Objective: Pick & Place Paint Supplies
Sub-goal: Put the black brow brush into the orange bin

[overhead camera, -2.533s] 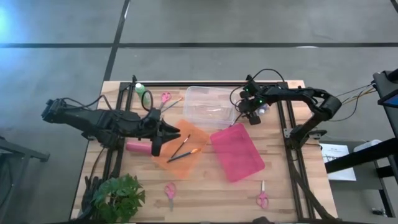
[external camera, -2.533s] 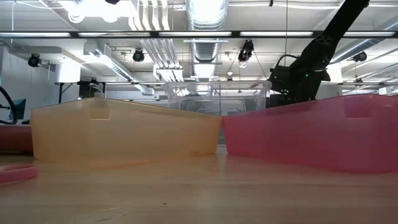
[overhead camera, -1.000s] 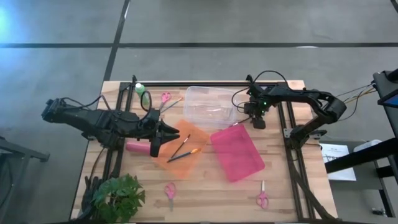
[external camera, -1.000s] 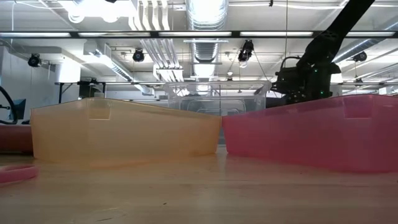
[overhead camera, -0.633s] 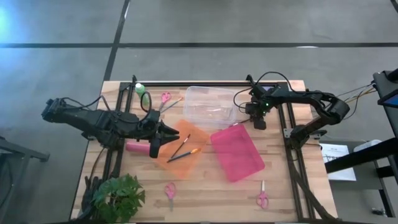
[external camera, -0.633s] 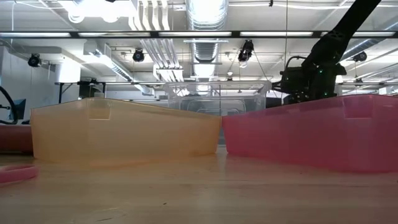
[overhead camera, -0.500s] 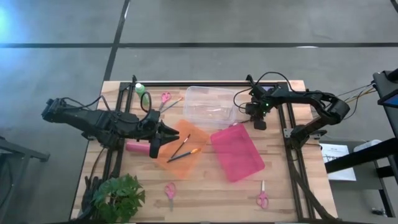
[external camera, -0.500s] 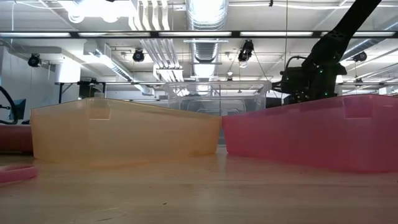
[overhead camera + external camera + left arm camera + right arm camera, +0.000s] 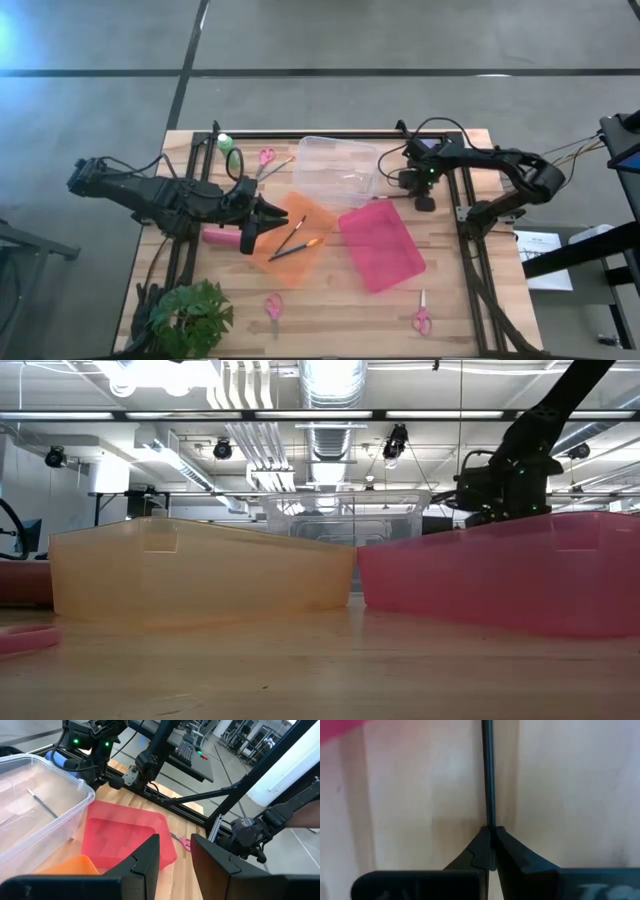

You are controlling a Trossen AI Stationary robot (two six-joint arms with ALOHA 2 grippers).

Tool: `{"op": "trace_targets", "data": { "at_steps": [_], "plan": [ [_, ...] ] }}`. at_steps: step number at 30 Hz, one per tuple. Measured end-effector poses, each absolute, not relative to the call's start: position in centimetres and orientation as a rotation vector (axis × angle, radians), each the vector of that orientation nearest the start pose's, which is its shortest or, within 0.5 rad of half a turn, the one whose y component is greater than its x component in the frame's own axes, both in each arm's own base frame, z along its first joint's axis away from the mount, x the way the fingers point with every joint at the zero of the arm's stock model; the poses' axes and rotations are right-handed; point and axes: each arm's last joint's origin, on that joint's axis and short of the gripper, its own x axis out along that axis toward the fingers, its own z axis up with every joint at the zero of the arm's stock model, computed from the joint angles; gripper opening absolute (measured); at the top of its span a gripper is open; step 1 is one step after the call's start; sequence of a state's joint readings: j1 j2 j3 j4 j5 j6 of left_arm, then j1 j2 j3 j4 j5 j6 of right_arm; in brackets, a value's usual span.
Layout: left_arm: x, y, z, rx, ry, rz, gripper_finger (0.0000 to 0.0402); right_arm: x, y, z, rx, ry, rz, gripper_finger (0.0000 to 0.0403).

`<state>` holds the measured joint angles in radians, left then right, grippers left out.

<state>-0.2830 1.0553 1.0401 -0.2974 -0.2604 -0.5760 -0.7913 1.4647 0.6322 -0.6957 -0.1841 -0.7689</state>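
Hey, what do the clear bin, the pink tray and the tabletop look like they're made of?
Clear bin: looks like thin transparent plastic, glossy; a brush inside shows through its wall in the left wrist view.
Pink tray: likely translucent plastic with a matte, slightly frosted look and moulded rounded corners.
Tabletop: seems to be wood, butcher-block style; pale joined strips with visible grain and a light sheen.

Two paintbrushes (image 9: 296,240) are laid in the middle tray (image 9: 290,236), which is flanked by a second tray (image 9: 382,245) on its right and backed by a bin (image 9: 336,172)
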Motion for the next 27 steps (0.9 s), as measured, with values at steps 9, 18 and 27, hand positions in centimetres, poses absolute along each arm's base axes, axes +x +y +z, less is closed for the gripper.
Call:
{"op": "trace_targets", "data": {
  "at_steps": [9, 18, 27],
  "plan": [
    [22.0, -5.6, 36.0, -0.443, 0.3, 0.057, 0.012, 12.6, -13.2, 15.2, 0.11, 1.423, 0.071, 0.0008],
    [22.0, -5.6, 36.0, -0.408, 0.297, 0.06, 0.012, 11.3, -11.6, 17.9, 0.131, 1.368, -0.014, 0.0008],
    [22.0, -5.5, 36.0, -0.362, 0.291, 0.079, 0.0121, 9.7, -10.0, 19.9, 0.176, 1.329, -0.133, 0.0008]
  ]
}}
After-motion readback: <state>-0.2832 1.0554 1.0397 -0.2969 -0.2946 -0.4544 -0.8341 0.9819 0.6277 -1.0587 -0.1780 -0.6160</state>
